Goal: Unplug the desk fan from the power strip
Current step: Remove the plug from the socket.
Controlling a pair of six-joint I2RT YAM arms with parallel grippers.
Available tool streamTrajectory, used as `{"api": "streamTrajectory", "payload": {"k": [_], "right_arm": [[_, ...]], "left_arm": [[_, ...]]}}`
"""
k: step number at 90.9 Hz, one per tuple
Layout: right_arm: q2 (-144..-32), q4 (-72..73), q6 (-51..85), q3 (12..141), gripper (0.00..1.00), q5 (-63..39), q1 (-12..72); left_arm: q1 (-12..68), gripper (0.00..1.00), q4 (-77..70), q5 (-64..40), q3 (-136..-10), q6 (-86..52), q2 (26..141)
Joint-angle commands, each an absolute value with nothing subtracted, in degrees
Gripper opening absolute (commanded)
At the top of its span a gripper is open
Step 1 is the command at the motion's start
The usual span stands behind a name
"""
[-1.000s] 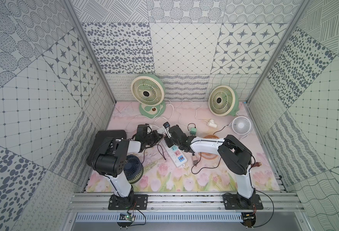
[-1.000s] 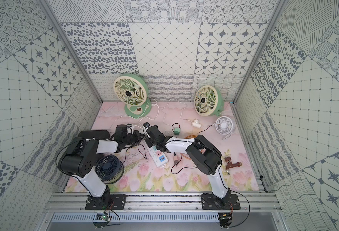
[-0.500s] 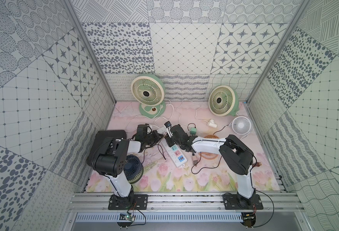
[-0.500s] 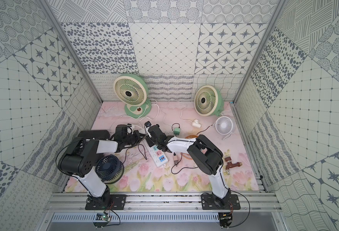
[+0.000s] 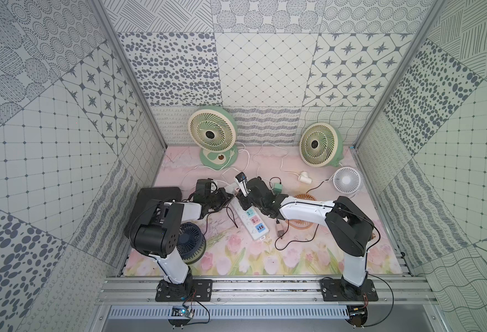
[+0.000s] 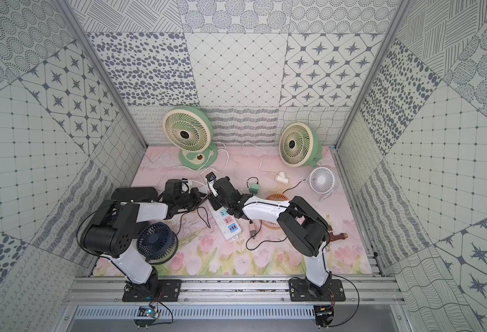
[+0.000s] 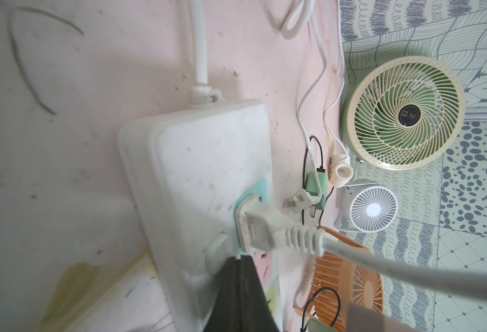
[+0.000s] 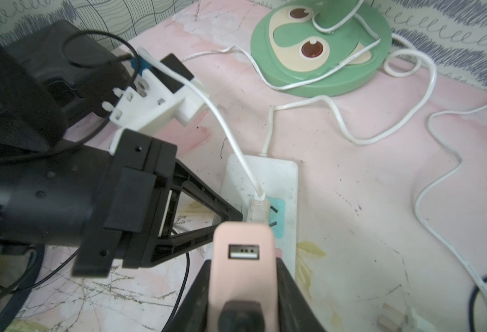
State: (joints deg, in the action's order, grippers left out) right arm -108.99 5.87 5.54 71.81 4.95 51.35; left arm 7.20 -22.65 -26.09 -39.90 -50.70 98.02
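The power strip [image 8: 279, 172] is touched by the closed left gripper [image 8: 235, 214]; a pink charger [image 8: 242, 238] is clamped in the right gripper [image 8: 242, 268].

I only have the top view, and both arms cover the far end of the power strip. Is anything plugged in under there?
Observer: Yes. The left wrist view shows a white plug in the pastel blue socket of the power strip.
Operator: What is the right claw closed on?
Observer: The right claw grips a pink USB adapter, not that plug.
Operator: And the left claw?
Observer: The left claw is shut, its tips on the strip right beside the plug.
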Motion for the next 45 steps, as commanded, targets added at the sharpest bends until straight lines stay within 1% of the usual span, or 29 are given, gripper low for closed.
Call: {"api": "streamTrajectory", "payload": {"k": [1,14,30,45], "right_arm": [[-106.03,6.85,3.46,70.57,0.1,0.26,51.09],[-105.71,4.82,1.79,70.3,0.1,-7.49,51.21],[-107.84,0.77,-0.22,72.2,0.12,-16.53,52.44],[-111.84,-4.69,-1.91,76.77,0.16,-21.39,54.28]], "left_arm": [[6.03,0.0,-15.79,-23.49,-38.63,-48.6,94.32],[4.37,0.0,-15.58,-23.2,-37.06,-48.6,89.98],[2.97,0.0,-15.76,-21.78,-35.56,-48.68,86.18],[2.12,0.0,-16.06,-19.61,-34.39,-48.96,83.92]]}}
